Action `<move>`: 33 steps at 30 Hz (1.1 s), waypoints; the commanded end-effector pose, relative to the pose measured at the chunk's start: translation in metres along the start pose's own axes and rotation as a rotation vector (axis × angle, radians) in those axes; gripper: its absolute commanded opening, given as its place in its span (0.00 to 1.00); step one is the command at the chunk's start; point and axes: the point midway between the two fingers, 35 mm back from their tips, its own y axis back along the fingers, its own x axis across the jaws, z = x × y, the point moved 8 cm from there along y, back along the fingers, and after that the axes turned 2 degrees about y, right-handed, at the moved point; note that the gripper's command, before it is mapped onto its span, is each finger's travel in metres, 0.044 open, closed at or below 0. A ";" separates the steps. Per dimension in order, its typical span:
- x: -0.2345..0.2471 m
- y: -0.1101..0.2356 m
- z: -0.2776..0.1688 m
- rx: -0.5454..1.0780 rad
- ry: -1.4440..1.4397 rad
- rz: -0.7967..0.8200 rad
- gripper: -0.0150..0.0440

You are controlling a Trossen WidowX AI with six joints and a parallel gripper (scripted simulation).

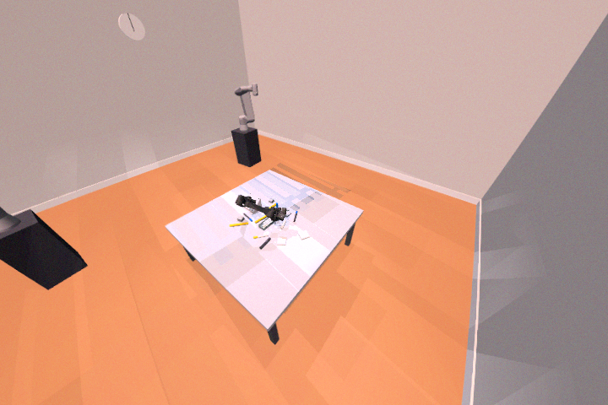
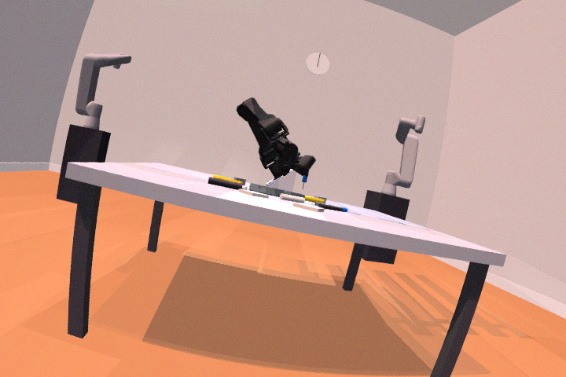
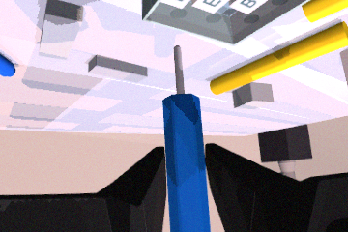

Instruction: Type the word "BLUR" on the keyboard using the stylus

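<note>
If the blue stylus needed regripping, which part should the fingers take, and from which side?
Take the blue stylus by its thick barrel, as the gripper holds it now: one finger on each side, squeezing across its width. The barrel is broad with flat facets, which should seat well, while the thin grey tip must stay free to reach the keyboard. Come from the rear end, along its axis.

I see a bright blue stylus [image 3: 186, 159] with a thin grey tip between the black fingers of my black gripper [image 3: 184, 190], and the keyboard [image 3: 216, 16] is dark grey with white keys lettered in black. Around it lie yellow pens [image 3: 283, 57], a black pen with a blue end [image 3: 0, 64], grey blocks [image 3: 118, 66] and white pads [image 2: 308, 206] on a pale lilac table [image 2: 167, 188] with black legs. The floor [image 2: 248, 320] is orange, the walls beige-grey, and two light grey arms [image 2: 406, 153] stand on black pedestals [image 2: 82, 159].
</note>
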 end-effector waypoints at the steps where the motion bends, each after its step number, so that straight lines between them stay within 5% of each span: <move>1: 0.000 0.002 -0.003 0.003 -0.005 0.001 0.39; 6: 0.000 0.001 0.000 0.000 -0.002 0.000 0.36; 9: -0.006 0.005 0.002 -0.001 -0.002 0.000 0.25; 22: -0.081 0.054 0.022 0.001 -0.008 -0.002 0.25; 33: -0.085 0.049 0.036 0.000 -0.008 -0.002 0.25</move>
